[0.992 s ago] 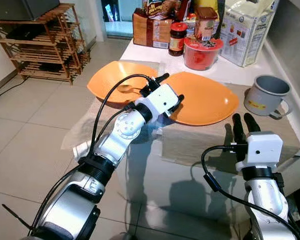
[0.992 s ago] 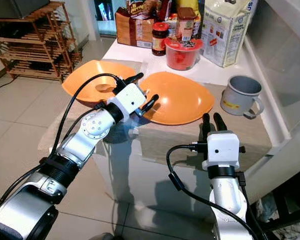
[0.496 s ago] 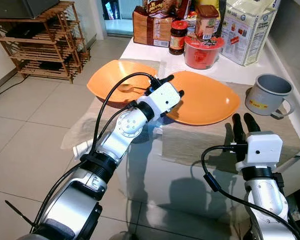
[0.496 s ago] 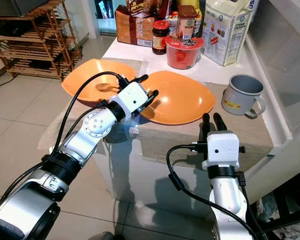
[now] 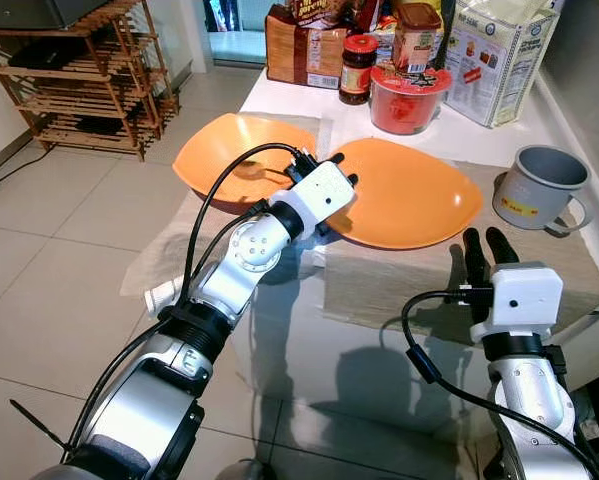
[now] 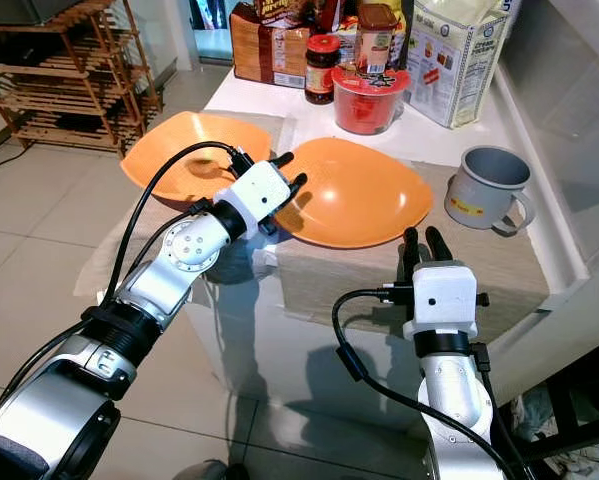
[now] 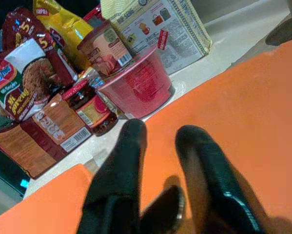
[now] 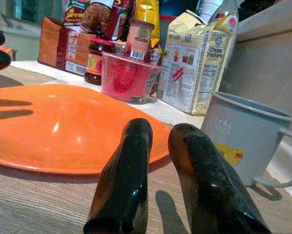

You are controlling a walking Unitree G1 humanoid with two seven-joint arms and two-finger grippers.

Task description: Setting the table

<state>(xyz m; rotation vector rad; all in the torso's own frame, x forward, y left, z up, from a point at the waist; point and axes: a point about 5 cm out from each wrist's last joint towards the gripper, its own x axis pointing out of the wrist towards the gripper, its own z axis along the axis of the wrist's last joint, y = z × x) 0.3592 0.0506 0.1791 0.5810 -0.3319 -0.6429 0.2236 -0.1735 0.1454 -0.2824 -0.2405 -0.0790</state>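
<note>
Orange is what jumps out here: two big orange plates sit side by side on the table (image 5: 449, 140), on a beige runner (image 5: 399, 275). The left plate (image 5: 229, 155) hangs toward the table's left edge and the right plate (image 5: 419, 195) sits more in the middle, their rims nearly touching.

The left claw (image 5: 331, 172) is right over that meeting point, at the near-left rim of the right plate. Its fingers (image 7: 121, 180) are only narrowly parted, and in the left wrist view there's a small dark rounded thing (image 7: 167, 214) between them down low, could be a spoon end, but I honestly can't tell what it is or whether it's actually pinched.

The right claw (image 5: 487, 243) hovers over the runner at the near right, just short of the right plate's near edge, pointing away from the robot. Fingers (image 8: 128, 165) close together with a thin gap, nothing in them.

A grey mug (image 5: 539, 185) with a yellow label stands to the right of the right plate, handle pointing right. At the far end of the table there's a red cup (image 5: 407, 98), a dark jar with a red lid (image 5: 355, 68), snack bags (image 5: 299, 45) and a white-and-yellow carton (image 5: 499, 55). A wooden rack (image 5: 79, 75) stands on the tiled floor off to the far left.
</note>
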